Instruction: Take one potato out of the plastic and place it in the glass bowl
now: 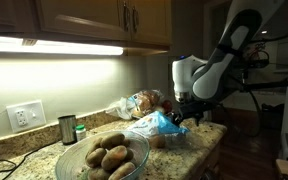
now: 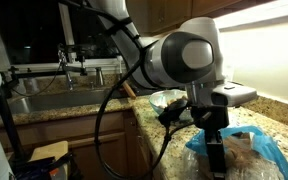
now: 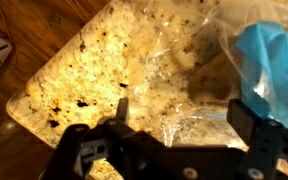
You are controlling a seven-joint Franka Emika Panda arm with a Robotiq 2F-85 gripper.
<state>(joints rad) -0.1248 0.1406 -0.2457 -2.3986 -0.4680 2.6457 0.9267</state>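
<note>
A glass bowl (image 1: pixel 102 158) holding several potatoes (image 1: pixel 111 154) stands on the granite counter at the near left. A blue and clear plastic bag (image 1: pixel 156 125) lies further right; it also shows in an exterior view (image 2: pixel 246 150) with potatoes inside it, and in the wrist view (image 3: pixel 269 60). My gripper (image 1: pixel 189 118) hangs just above the bag's right end, fingers spread. In the wrist view my open gripper (image 3: pixel 182 115) is above clear plastic film, with a brown potato (image 3: pixel 212 82) under the plastic ahead. Nothing sits between the fingers.
A metal cup (image 1: pixel 67 129) and a small green-topped container (image 1: pixel 80 130) stand by the wall outlet. A bagged loaf (image 1: pixel 142 102) lies behind the plastic bag. The counter's edge (image 3: pixel 29 95) drops off close to the gripper. A sink (image 2: pixel 44 98) lies beyond.
</note>
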